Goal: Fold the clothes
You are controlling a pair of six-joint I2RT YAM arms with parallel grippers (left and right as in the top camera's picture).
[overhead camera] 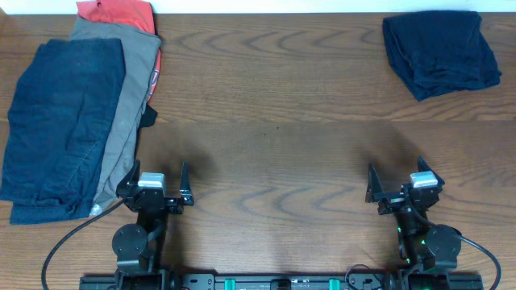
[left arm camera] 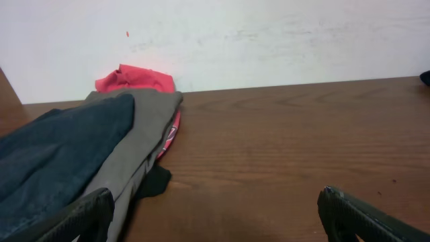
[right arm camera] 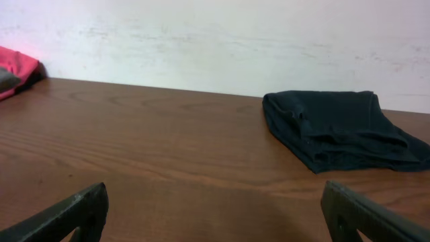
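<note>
Meanwhile, both arms sit at the near edge of the wooden surface (overhead camera: 274,97), the left claw (overhead camera: 153,177) and right claw (overhead camera: 395,176) each spread wide and holding nothing.

The clothes lie in two places. At far left, denim shorts (overhead camera: 60,121) overlap grey shorts (overhead camera: 121,89), which in turn cover a red garment (overhead camera: 117,12) pushed up against the wall. A navy garment (overhead camera: 439,48) lies crumpled alone at the far right corner, well apart from both arms.

The layered pile looks the likelier source of trouble. A pinch at its overlapping hems could catch two garments at once and drag the whole stack along. The left claw's outer finger hovers near the pile's lower corner but too high to snag it on the first move. The denim reaches the left limit of the overhead view, so whether any of it hangs off the surface cannot be told, and a careless tug that way might send it over. The navy piece likewise lies close to the right side.

Between the two heaps the middle of the surface offers broad room for spreading and folding.
</note>
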